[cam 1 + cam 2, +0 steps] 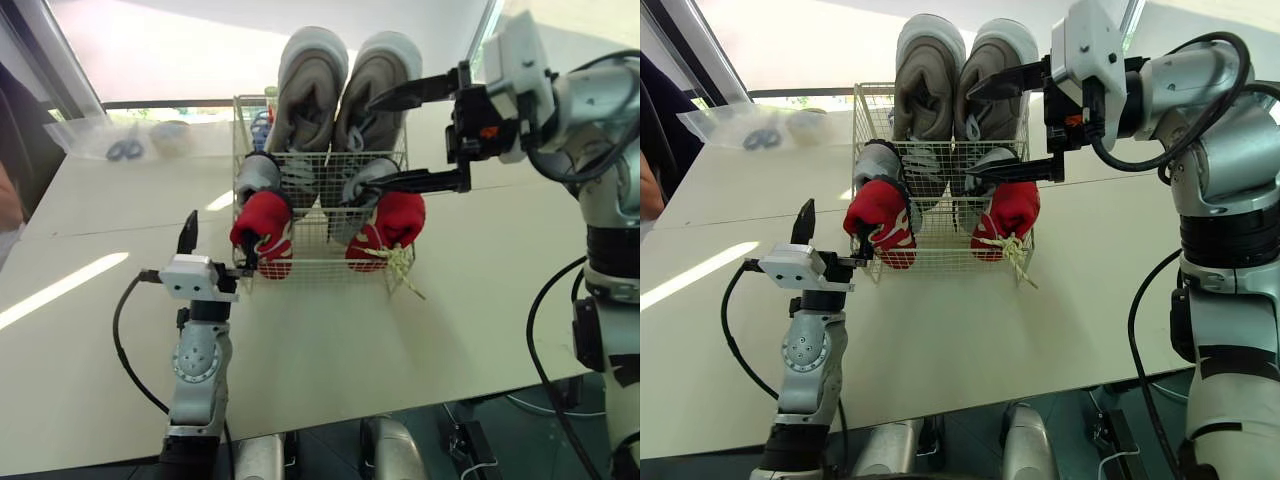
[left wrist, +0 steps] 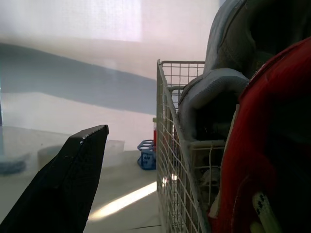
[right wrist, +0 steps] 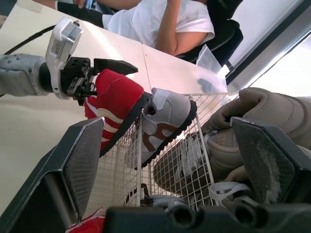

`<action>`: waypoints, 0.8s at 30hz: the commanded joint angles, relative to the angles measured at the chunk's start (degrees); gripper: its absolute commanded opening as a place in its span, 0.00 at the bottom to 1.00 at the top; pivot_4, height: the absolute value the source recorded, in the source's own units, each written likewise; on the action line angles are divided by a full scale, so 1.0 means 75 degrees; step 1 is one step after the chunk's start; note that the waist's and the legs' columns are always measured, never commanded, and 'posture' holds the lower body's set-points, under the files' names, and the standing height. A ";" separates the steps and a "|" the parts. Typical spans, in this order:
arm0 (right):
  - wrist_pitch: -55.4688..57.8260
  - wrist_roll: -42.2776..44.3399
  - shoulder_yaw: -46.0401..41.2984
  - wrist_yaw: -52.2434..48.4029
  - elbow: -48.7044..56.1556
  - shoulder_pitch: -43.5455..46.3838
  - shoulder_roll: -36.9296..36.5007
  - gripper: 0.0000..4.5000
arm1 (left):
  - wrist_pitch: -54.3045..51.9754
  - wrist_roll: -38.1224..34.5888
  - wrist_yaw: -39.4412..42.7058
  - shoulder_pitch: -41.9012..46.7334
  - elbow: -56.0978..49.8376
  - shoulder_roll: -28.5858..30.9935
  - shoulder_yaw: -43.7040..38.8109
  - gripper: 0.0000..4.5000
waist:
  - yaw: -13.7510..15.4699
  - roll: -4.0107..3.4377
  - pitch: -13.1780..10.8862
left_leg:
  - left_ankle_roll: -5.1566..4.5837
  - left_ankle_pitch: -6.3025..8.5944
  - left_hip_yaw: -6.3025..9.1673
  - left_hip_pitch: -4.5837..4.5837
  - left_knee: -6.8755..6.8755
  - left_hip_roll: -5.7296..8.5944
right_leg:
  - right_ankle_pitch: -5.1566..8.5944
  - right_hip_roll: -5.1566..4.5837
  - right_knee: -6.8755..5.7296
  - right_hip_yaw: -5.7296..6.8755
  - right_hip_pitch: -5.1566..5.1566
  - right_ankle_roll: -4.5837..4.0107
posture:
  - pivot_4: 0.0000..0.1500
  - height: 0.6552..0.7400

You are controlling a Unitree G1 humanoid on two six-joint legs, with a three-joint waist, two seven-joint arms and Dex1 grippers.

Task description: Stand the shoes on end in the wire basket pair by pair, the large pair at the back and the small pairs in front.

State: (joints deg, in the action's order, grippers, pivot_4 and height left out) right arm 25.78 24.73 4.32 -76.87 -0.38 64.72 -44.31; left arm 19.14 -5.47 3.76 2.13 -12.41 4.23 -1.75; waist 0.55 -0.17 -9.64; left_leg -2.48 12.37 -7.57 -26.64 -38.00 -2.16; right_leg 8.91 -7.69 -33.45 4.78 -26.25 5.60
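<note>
We see the right tool [image 1: 372,145] spread wide at the wire basket [image 1: 318,250], right side: one finger by the large grey shoe [image 1: 380,75], one by the small grey shoe [image 1: 365,186]. The left tool [image 1: 217,248] is spread beside the left red shoe [image 1: 266,222]; we can't tell contact. Basket sits on the counter [image 1: 330,340].

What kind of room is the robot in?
Probably a lab or office workroom: a long pale beige table, a bright window behind it, and a person in a white shirt sitting beside it.
</note>
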 commanded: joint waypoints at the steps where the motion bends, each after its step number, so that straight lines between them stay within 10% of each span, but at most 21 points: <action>1: -0.0200 -0.0024 -0.0115 0.0025 -0.0002 0.0113 0.0056 1.00 | -0.0377 -0.0385 0.0229 -0.0328 -0.0641 0.0287 -0.0345 0.98 | -0.0022 0.0000 0.0000 | 0.0001 0.0001 -0.0001 -0.0001 0.0000 -0.0001 | 0.0000 0.0000 0.0000 0.0000 -0.0005 0.0000 | 1.00 0.94; 9: -0.0440 -0.0073 -0.0121 0.0005 -0.0138 0.0002 0.0208 1.00 | -0.1943 -0.2242 0.1559 -0.1041 -0.2161 0.1580 -0.0693 0.98 | -0.0073 -0.0003 -0.0002 | 0.0024 0.0014 -0.0018 -0.0003 0.0002 -0.0028 | 0.0001 0.0016 0.0000 0.0002 -0.0021 -0.0002 | 1.00 0.94; 17: -0.0506 -0.0049 -0.0190 0.0025 -0.0104 -0.0144 0.0243 1.00 | -0.4493 -0.6284 0.1576 -0.1699 -0.4193 0.2474 -0.1171 0.98 | -0.0069 -0.0002 -0.0005 | 0.0025 0.0016 -0.0019 -0.0003 0.0002 -0.0030 | 0.0002 0.0018 0.0003 0.0001 -0.0020 -0.0001 | 1.00 0.94; 24: 0.0040 0.0137 -0.0656 0.0128 0.0447 -0.0834 -0.0455 1.00 | -0.6699 -1.0504 0.3198 -0.2079 -0.3281 0.6171 -0.4441 0.98 | -0.0067 -0.0019 -0.0024 | 0.0063 0.0020 -0.0010 0.0001 0.0002 -0.0070 | 0.0003 0.0056 0.0021 0.0011 -0.0049 -0.0008 | 1.00 0.94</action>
State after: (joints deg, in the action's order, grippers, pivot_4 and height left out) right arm 25.36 24.09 2.52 -76.45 0.34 57.98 -46.32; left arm -28.88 -79.56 25.23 -14.48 -37.40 48.53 -30.95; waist 0.05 -0.31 -9.82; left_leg -2.01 12.54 -7.71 -26.64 -37.98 -2.67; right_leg 8.92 -7.30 -33.24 4.86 -26.62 5.52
